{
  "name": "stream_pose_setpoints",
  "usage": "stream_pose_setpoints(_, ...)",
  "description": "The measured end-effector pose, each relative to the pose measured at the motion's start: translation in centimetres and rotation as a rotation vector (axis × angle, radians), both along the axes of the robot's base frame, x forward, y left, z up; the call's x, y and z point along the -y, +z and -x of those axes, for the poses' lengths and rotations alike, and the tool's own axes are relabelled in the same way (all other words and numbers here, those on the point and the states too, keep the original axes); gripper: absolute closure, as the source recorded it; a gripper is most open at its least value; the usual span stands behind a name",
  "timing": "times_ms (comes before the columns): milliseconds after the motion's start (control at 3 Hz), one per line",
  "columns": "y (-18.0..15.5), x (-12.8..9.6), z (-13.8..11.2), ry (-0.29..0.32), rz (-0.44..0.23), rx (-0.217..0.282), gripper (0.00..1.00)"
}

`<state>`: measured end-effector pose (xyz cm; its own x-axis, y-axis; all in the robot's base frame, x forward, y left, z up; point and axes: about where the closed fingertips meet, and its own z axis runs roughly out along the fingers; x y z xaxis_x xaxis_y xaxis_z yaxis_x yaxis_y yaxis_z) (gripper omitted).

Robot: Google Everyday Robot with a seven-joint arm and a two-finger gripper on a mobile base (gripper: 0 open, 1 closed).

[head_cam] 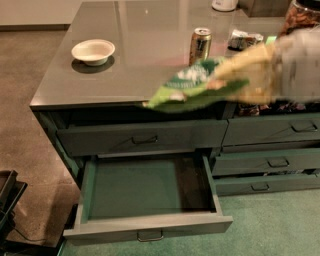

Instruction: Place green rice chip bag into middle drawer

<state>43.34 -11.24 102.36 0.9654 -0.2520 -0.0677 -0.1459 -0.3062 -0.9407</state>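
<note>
Nearest the camera, the middle drawer point(150, 227) stands pulled well out of the cabinet, its small dark handle at the front centre and its green inside open to view; green carpet point(270, 225) lies on the floor to its right, and a black object point(7, 200) sits at the left edge; just above the open drawer, the matching upper drawer point(142, 139) is shut, and the narrower right-column drawers point(272, 162) are stacked beside it; higher up, at the counter's front edge, the green rice chip bag point(182, 92) hangs in the air, roughly level, above the right part of the open drawer and well apart from it; the gripper point(225, 80) reaches in from the right, blurred, its yellowish fingers closed on the bag's right end; farther back on the grey countertop point(140, 30) a white bowl point(93, 51) sits at the left, a drink can point(200, 45) stands upright behind the bag, a small silvery packet point(244, 39) lies to the can's right, and a jar point(302, 15) stands at the far right.
</note>
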Motion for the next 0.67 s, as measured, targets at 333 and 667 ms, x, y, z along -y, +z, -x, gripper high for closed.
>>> stream_pose_setpoints(333,-6.1,-0.2,2.2,0.005,-0.004,0.02,1.0)
stream_pose_setpoints(667,-14.1,-1.8,3.9,0.044,0.023,-0.014,1.0)
